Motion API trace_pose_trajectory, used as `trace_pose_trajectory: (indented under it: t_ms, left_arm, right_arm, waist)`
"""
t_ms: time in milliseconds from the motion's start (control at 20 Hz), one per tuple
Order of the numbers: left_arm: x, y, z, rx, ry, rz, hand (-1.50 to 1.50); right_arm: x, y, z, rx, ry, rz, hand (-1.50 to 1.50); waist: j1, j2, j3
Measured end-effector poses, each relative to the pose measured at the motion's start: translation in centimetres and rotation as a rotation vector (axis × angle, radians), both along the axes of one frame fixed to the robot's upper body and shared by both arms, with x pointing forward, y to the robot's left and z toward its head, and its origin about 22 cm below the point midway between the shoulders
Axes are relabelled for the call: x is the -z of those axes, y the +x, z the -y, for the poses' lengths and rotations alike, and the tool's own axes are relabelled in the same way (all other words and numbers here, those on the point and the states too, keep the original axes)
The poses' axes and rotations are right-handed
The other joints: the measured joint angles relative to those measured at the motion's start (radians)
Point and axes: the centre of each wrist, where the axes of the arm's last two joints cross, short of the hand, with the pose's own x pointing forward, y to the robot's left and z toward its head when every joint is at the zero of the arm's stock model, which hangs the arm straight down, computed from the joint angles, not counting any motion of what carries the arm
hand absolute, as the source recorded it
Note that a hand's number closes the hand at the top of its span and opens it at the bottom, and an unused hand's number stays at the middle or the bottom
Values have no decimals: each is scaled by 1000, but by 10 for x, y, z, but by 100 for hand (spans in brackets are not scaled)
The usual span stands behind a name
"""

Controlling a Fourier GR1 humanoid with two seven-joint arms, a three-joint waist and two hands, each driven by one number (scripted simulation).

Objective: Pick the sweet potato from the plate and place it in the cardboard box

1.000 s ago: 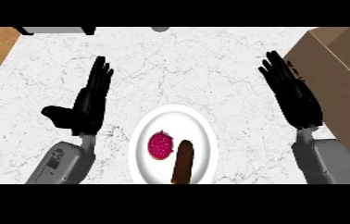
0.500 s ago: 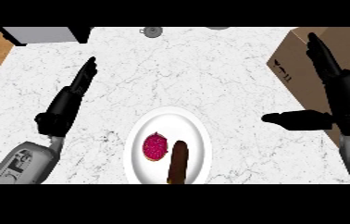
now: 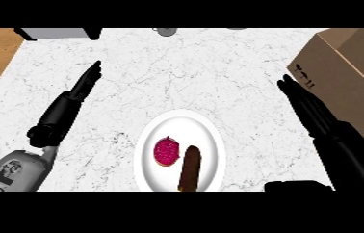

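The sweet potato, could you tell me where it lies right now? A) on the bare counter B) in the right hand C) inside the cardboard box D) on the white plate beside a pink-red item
D: the sweet potato lies on the white plate, right of the pink-red item, with neither hand touching it.

Single head view, steeply down onto the counter (image 3: 213, 73), fairly near.

The left hand (image 3: 69, 104) lies at the view's left, seen edge-on, its fingers straight and pointing up and slightly right, the grey forearm (image 3: 21, 169) entering from the lower left corner. The right hand (image 3: 323, 126) stretches at the right, fingers straight and pointing up-left, thumb (image 3: 295, 186) spread low.
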Motion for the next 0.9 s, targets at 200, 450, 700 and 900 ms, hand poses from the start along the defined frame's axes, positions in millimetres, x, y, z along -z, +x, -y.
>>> trace_pose_trajectory:
  t_ms: [200,450,700,900]
  left_arm:
    - [-3,1,2,17,5,7,0]
    - [-7,4,4,43,7,13,0]
    - [-6,7,5,51,10,7,0]
    - [-8,8,7,46,8,5,0]
  right_arm:
    - [-5,-13,-20,-23,-179,-134,-150]
    - [-4,-18,-51,-108,-290,-250,-150]
    - [5,-9,-80,-158,-363,-313,-150]
    - [16,0,-102,-177,-405,-377,-150]
  waist:
    - [22,6,-1]
    - [42,11,-2]
    - [47,11,-3]
    - [46,9,-3]
